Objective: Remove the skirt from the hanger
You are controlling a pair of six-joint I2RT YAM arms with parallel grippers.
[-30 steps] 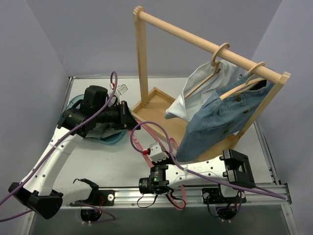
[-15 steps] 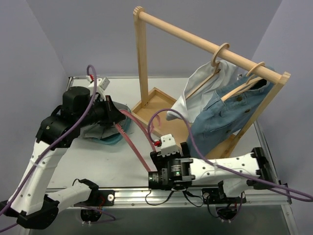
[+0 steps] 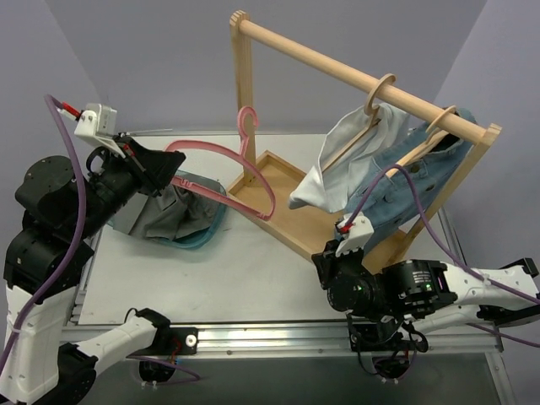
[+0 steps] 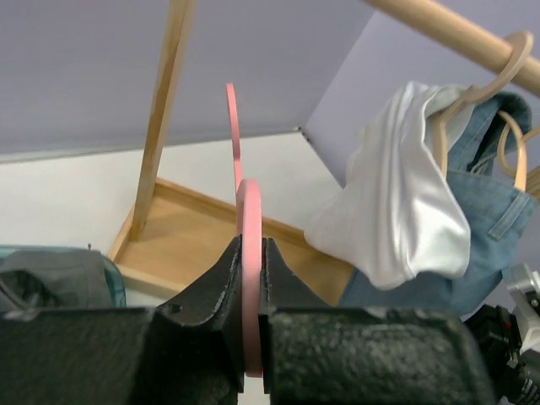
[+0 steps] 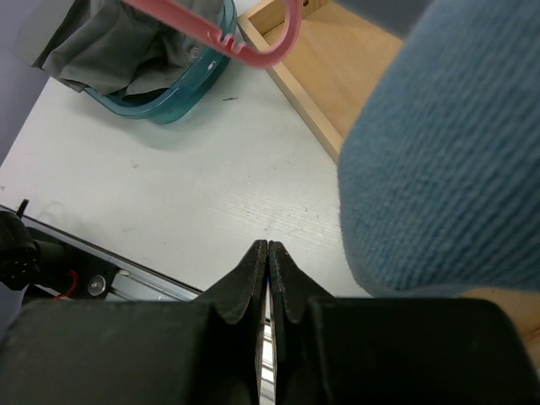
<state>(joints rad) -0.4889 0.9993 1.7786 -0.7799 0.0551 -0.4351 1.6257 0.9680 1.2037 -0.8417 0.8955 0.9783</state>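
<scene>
Left pincer (image 4: 250,253), clenched on the pink hanger (image 4: 250,207), has raised it bare to upper centre; grey skirt (image 3: 173,215) lies in the teal basin (image 3: 201,242), left: removal looks done. Right pincer (image 5: 267,253) pinched closed, empty.

Left of the rack (image 3: 245,93), the raised left gripper (image 4: 251,253) pinched the hanger (image 4: 250,211), and the right gripper (image 5: 267,251) sat low before it, closed.
</scene>
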